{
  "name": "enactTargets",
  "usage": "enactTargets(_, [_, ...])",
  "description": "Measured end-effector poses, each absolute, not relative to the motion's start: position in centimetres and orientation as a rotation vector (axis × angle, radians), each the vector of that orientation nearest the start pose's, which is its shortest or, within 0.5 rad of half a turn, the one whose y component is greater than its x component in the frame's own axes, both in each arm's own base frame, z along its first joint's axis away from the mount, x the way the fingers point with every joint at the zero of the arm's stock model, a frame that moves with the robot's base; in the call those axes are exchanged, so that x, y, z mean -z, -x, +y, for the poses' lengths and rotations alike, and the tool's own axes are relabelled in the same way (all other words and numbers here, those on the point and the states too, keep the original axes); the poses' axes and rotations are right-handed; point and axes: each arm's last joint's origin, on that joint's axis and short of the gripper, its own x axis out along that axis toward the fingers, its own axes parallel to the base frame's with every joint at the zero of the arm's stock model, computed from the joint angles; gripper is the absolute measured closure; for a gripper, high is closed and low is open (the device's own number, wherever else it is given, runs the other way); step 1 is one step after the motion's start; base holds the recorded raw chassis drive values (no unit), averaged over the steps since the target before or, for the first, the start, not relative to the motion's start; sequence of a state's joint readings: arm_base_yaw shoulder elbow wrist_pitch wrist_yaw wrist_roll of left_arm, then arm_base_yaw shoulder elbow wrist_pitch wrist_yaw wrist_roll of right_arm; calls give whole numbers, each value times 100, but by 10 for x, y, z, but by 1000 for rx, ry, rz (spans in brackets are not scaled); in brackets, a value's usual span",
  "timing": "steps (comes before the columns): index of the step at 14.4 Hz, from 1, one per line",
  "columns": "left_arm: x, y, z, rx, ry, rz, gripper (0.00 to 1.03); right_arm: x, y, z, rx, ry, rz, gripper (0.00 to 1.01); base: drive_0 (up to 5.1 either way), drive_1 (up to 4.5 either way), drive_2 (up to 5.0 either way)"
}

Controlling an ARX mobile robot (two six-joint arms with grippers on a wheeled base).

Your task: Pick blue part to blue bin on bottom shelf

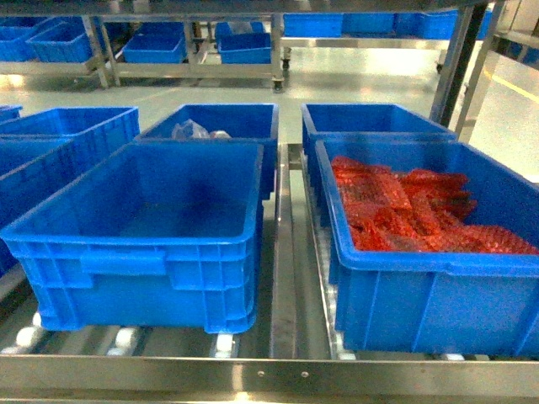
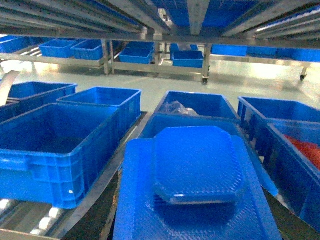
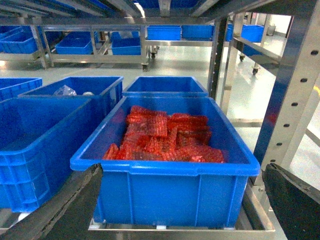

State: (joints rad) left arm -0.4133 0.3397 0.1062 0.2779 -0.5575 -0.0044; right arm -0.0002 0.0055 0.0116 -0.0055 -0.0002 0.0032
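Blue part (image 2: 197,167) sits clamped in the left gripper (image 2: 197,200), short of the blue bin (image 1: 143,231) on the bottom shelf (image 1: 278,370). Right gripper (image 3: 180,210) fingers stand apart, holding nothing.

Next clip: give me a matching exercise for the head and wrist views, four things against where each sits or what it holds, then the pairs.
Things:
1. blue part
2. front left bin
3. front right bin
4. back middle bin

Descriptions:
A. holds red netted packs
B. bare blue floor
C. fills the left wrist view, close to the camera
D. holds something clear, like crumpled plastic

Pairs: 1-C, 2-B, 3-A, 4-D
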Motion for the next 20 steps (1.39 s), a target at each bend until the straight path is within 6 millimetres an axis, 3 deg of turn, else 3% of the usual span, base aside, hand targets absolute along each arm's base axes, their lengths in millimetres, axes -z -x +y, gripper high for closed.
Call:
enactTargets(13, [-197, -112, -32, -143, 24, -37, 60, -166, -97, 0, 0, -3, 0, 3, 0, 0, 0])
enactTargets(20, [-197, -112, -32, -143, 25, -39, 60, -167, -97, 0, 0, -3, -2, 3, 3, 406, -400])
